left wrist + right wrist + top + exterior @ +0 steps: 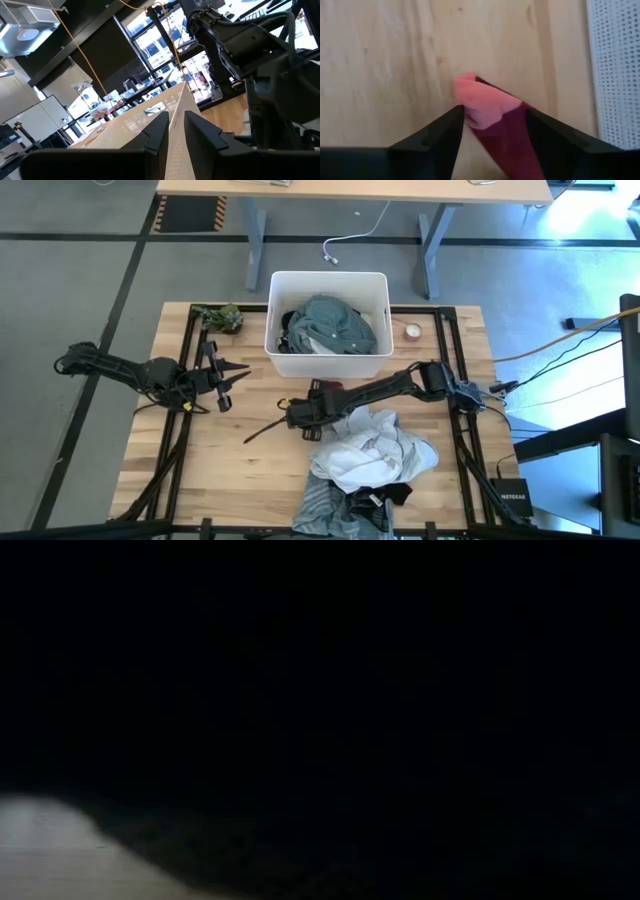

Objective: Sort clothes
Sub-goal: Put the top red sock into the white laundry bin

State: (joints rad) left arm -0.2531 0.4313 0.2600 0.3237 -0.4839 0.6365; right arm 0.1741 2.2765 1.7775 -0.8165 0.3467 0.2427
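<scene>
High view gives you the white bin (328,280) as your landmark, standing at the far middle of the wooden table (250,470). Inside it you already have a teal garment (338,323) heaped on top of some darker cloth. On the near side of the bin, just off its front wall, your right gripper (285,415) reaches leftward across the table, low over the wood. Your right wrist view shows its fingers closing on a red garment (492,112), which bunches between them, pink at the tip and darker red behind, with the bin's perforated white wall (615,70) close alongside. Farther out from the bin on that same near side lies the clothes pile (375,455): white and pale grey-patterned fabric on top, blue-grey striped and black pieces at the table's near edge. Your left gripper (225,375) waits to the left of the bin, fingers nearly closed and holding nothing. A small green plant sits beside the bin's left far corner, and a roll of tape (412,332) lies just off its right wall. Your low view is almost wholly dark.
</scene>
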